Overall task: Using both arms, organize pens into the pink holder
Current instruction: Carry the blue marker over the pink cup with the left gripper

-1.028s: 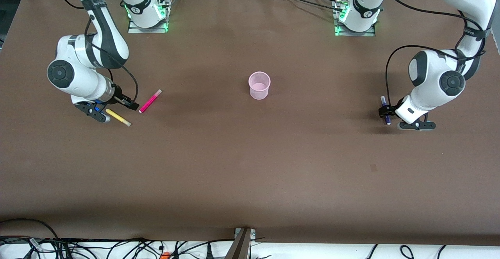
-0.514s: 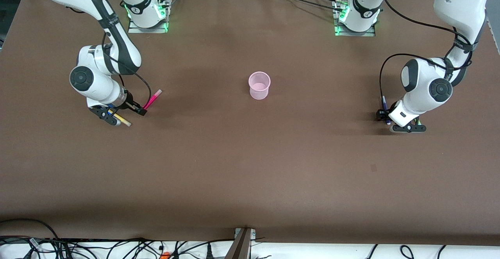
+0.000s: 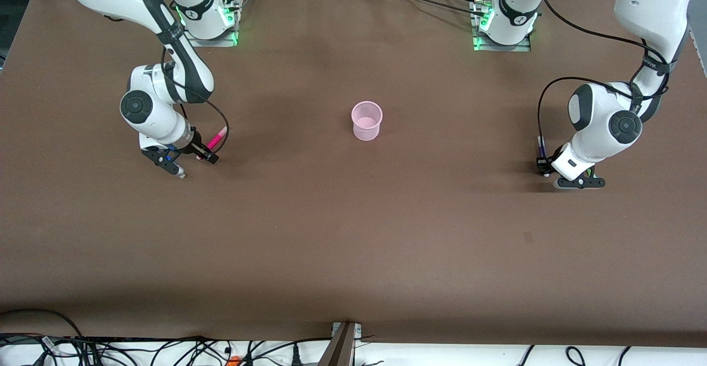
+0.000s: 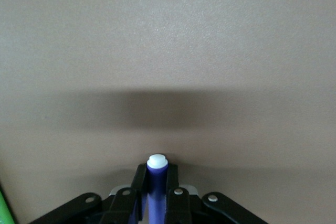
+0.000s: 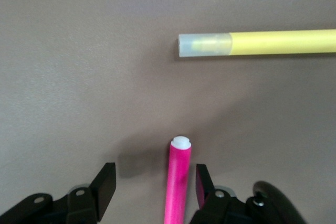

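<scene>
Wide brown matte bench, robot bases along one long edge, small round translucent pale pink plastic holder upright near mid-bench, no pen in it yet.

Picking stage, on both sides. Toward the left arm's end: left end effector low at the bench, pinching the slim dark blue-purple pen; sliver of bright green pen just beside. Toward the right arm's end: right end effector spread, straddling the slim magenta-pink pen; yellow pen flat nearby, untouched.

Next, probably: squeeze on the magenta-pink pen, lift both, carry to the holder, tip upright over its rim.

Against a second ago: right end effector shifted from the yellow pen onto the magenta-pink one; left one lowered and closed on its pen.
</scene>
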Available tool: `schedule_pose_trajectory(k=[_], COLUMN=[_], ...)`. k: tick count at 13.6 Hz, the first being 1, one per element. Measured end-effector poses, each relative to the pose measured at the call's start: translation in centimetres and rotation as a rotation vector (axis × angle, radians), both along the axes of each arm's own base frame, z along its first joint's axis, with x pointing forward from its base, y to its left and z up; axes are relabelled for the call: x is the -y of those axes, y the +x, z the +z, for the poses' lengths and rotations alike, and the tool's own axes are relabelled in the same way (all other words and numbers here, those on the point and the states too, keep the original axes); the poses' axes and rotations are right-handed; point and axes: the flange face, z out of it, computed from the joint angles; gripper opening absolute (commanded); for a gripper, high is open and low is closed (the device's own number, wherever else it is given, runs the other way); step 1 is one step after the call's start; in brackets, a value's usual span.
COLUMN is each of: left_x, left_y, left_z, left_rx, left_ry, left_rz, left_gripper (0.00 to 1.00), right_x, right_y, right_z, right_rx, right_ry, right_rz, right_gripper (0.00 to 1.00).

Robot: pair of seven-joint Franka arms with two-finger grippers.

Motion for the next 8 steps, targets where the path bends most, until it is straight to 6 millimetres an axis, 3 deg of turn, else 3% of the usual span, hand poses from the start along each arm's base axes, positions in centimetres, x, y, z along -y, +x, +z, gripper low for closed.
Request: schedule_pose_trajectory(k=[3, 5, 8], left_x=[1.8, 6.0, 14.0], left_y=[1.1, 1.9, 2.4], left_z=[3.0, 7.0, 12.7], left_rx=[-0.020, -0.069, -0.090], left_ry=[-0.004, -0.013, -0.079], left_rz=[-0.035, -0.107, -0.187], left_gripper=[0.00, 0.00, 0.00], right_x=[0.0, 0.0, 0.0], right_y=[0.0, 0.0, 0.2], right_z=[-0.1, -0.1, 0.3], right_rx=[0.003, 0.008, 0.018], right_ry=[0.000, 0.001, 0.002], right_rz=[-0.001, -0.001, -0.001], right_gripper=[0.03, 0.00, 0.00])
